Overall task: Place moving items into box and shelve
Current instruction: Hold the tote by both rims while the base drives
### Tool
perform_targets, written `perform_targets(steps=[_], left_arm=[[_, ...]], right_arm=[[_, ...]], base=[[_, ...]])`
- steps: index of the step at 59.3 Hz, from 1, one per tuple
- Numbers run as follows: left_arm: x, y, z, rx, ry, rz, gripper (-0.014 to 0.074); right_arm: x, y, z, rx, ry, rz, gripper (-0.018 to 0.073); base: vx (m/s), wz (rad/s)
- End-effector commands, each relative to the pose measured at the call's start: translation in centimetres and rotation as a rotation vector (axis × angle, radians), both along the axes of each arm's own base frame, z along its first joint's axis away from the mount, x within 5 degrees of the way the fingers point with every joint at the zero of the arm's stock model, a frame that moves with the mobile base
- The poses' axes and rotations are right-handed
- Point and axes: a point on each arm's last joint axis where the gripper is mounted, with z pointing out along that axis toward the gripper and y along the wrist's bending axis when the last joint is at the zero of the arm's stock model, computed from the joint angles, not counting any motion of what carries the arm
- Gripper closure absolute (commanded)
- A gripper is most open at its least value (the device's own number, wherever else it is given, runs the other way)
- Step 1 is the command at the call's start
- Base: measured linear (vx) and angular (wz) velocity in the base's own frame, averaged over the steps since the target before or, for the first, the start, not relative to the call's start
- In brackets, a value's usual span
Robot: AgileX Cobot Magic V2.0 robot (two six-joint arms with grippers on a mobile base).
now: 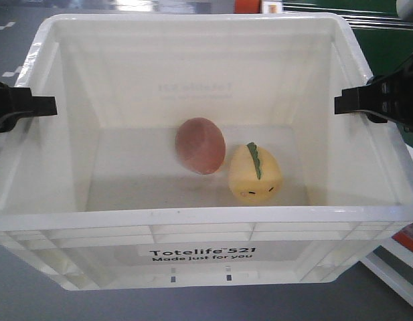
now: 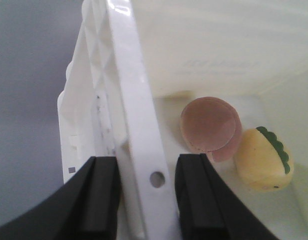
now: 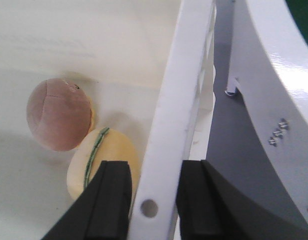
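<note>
The white box (image 1: pixel 193 215), printed "Totelife 521", fills the front view. Both moving items lie on its floor: a reddish-brown plush egg (image 1: pixel 200 145) and, touching it on the right, a yellow one with a green ridge (image 1: pixel 254 175). My left gripper (image 1: pixel 32 105) straddles the left rim (image 2: pixel 129 75), its black fingers (image 2: pixel 99 195) pressed on either side. My right gripper (image 1: pixel 347 101) clamps the right rim (image 3: pixel 188 65) the same way. The wrist views also show the brown egg (image 2: pixel 208 124) (image 3: pixel 58 114) and the yellow egg (image 2: pixel 261 160) (image 3: pixel 119 150).
A white shelf frame (image 1: pixel 393 261) stands at the lower right, close to the box's corner, and shows as a white panel (image 3: pixel 273 75) beside the right rim. Grey floor (image 1: pixel 19 281) lies below and to the left. A dark green surface (image 1: pixel 387 47) is behind.
</note>
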Motion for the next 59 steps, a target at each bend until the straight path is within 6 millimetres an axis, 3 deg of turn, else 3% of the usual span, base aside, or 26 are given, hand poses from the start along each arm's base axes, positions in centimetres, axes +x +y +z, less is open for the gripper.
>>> perform_targets(steps=[1,59], left_arm=[[-0.19,-0.19,3.04,-0.123,-0.16,0.034,0.06],[-0.19,-0.19,3.04,-0.123,-0.16,0.034,0.06]], right_arm=[[-0.09,0.2,2.89,0.095,-0.166,-0.018,0.0564],[-0.09,0.2,2.89,0.095,-0.166,-0.018,0.0564]], base=[[-0.15,0.67],[-0.13,0.7]])
